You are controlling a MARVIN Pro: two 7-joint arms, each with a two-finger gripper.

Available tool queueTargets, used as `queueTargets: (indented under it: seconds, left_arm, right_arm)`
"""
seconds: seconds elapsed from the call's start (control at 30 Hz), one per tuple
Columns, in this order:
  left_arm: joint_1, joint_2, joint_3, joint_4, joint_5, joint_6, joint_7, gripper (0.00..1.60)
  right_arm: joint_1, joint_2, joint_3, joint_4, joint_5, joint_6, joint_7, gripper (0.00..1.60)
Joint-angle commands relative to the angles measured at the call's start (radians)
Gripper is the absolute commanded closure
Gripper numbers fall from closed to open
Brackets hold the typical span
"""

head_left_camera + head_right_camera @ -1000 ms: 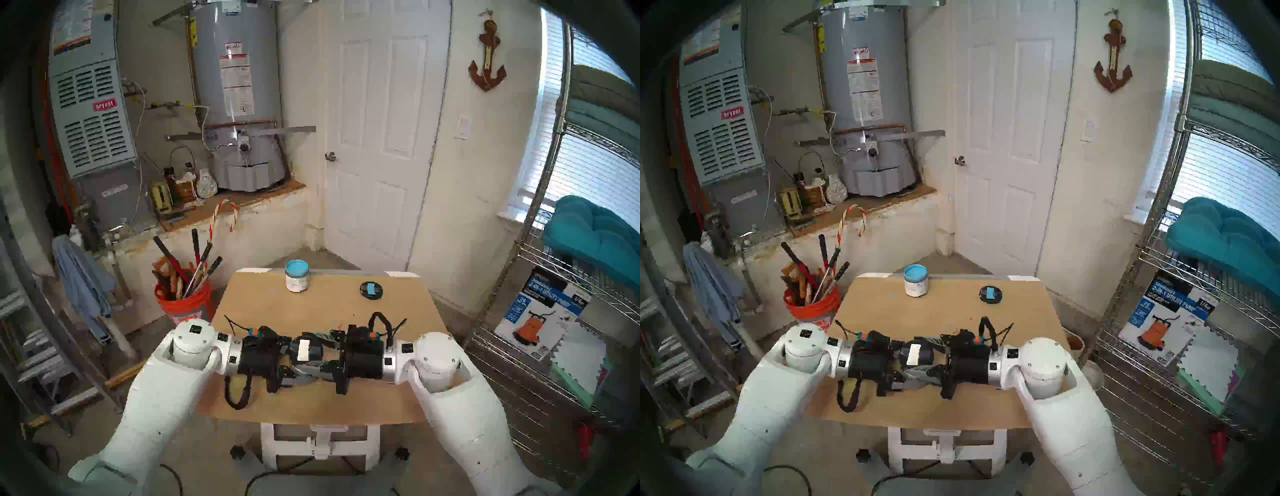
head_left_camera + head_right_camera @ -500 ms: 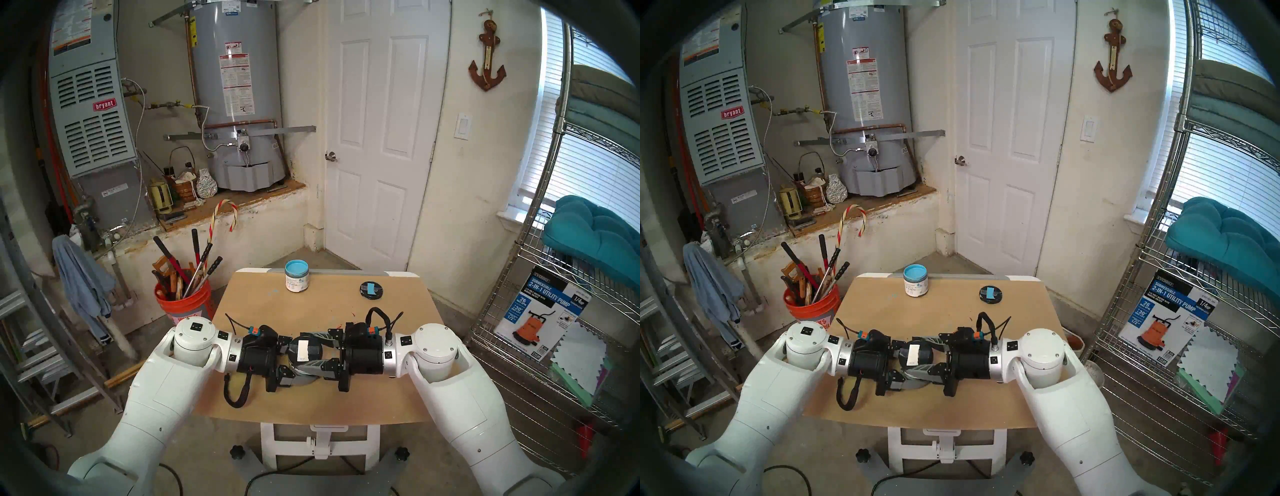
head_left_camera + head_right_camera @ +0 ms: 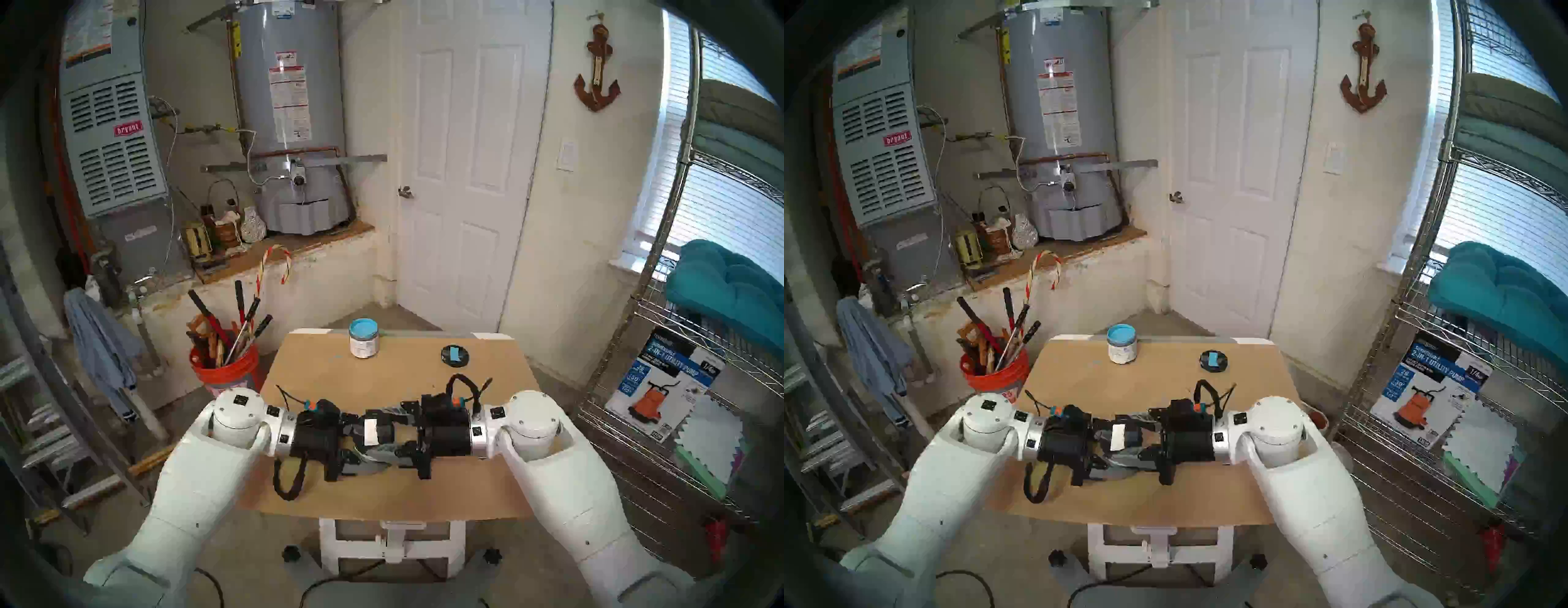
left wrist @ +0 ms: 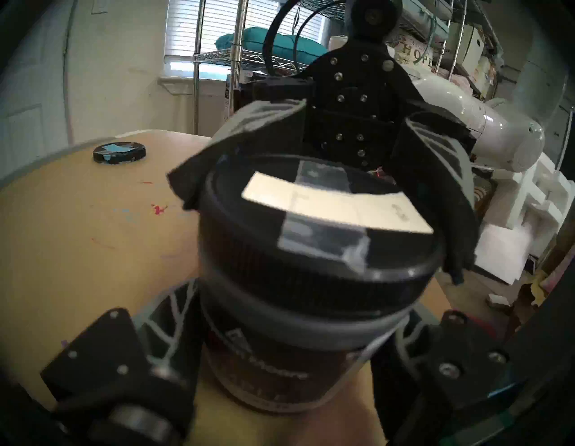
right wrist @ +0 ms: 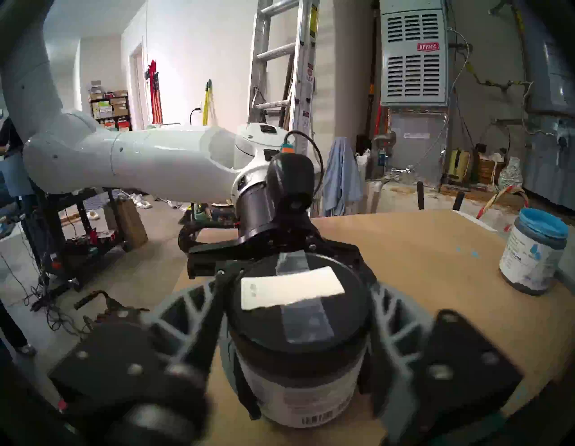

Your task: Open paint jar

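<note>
1. The left gripper (image 3: 360,441) is clamped on the body of the jar (image 5: 298,386), low on the label, coming in from the left side.
2. The right gripper (image 3: 384,429) is closed on the black lid (image 4: 317,236) from the opposite side, its fingers (image 4: 435,174) hugging the rim.
3. The jar sits between both grippers, above the table (image 3: 382,496); whether it touches the table is unclear.
4. The white tape (image 5: 289,286) on the lid faces up.
5. Beyond the grippers, well apart, stand a blue jar (image 3: 363,338) and, to its right, a loose lid (image 3: 455,355).
</note>
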Motion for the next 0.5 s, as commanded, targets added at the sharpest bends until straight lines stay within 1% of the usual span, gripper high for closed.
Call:
queueTargets:
  seconds: [0.0,0.07,0.1,0.17,0.23,0.27,0.33,0.4,0.43,0.47]
  left_arm:
    - [-0.023,-0.006,-0.027,0.003,0.002,0.006,0.040,1.60]
    - [-0.020,-0.008,-0.028,0.003,0.003,0.006,0.040,1.60]
    - [-0.019,-0.009,-0.029,0.003,0.004,0.006,0.039,1.60]
    - [-0.017,-0.011,-0.030,0.001,0.006,0.006,0.039,1.60]
    - [-0.014,-0.014,-0.033,0.000,0.007,0.006,0.040,1.60]
    - [-0.013,-0.015,-0.035,-0.001,0.007,0.005,0.041,1.60]
    - [-0.006,-0.019,-0.039,-0.005,0.005,0.003,0.042,1.60]
    - [0.001,-0.021,-0.041,-0.014,0.005,0.004,0.043,1.60]
    - [0.004,-0.022,-0.042,-0.018,0.005,0.006,0.044,1.60]
    - [0.006,-0.024,-0.044,-0.021,0.006,0.006,0.045,1.60]
  right_arm:
    - [-0.020,-0.027,-0.017,-0.044,0.070,-0.003,0.067,0.00]
    - [-0.024,-0.030,-0.009,-0.050,0.081,0.000,0.065,0.00]
    - [-0.029,-0.038,0.004,-0.057,0.098,0.024,0.056,0.00]
    - [-0.036,-0.044,0.017,-0.068,0.104,0.021,0.041,0.00]
    - [-0.042,-0.055,0.036,-0.069,0.121,0.034,0.024,0.00]
    - [-0.056,-0.065,0.052,-0.082,0.120,0.030,-0.009,0.00]
    - [-0.070,-0.079,0.079,-0.096,0.149,0.056,-0.029,0.00]
    - [-0.095,-0.096,0.107,-0.119,0.143,0.037,-0.081,0.00]
    - [-0.102,-0.101,0.116,-0.122,0.151,0.048,-0.088,0.00]
    - [-0.122,-0.110,0.134,-0.144,0.133,0.031,-0.115,0.00]
